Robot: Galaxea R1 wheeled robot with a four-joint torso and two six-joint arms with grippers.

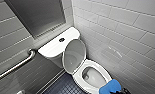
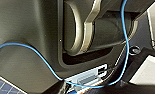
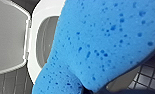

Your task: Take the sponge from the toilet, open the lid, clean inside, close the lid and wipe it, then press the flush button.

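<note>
Lid (image 1: 74,56): stood up, leaving the toilet (image 1: 78,78) open.
Sponge (image 1: 110,87): right jaws pinched it tight, ready to clean inside.

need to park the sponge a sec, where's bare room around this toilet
Tank top either side of the flush button is bare; so is the tiled floor between bowl and grab bar. Tight between the raised lid and right wall.

Lid (image 1: 74,56) behind bowl (image 1: 94,75) — (before tank (image 1: 53,46))
</note>
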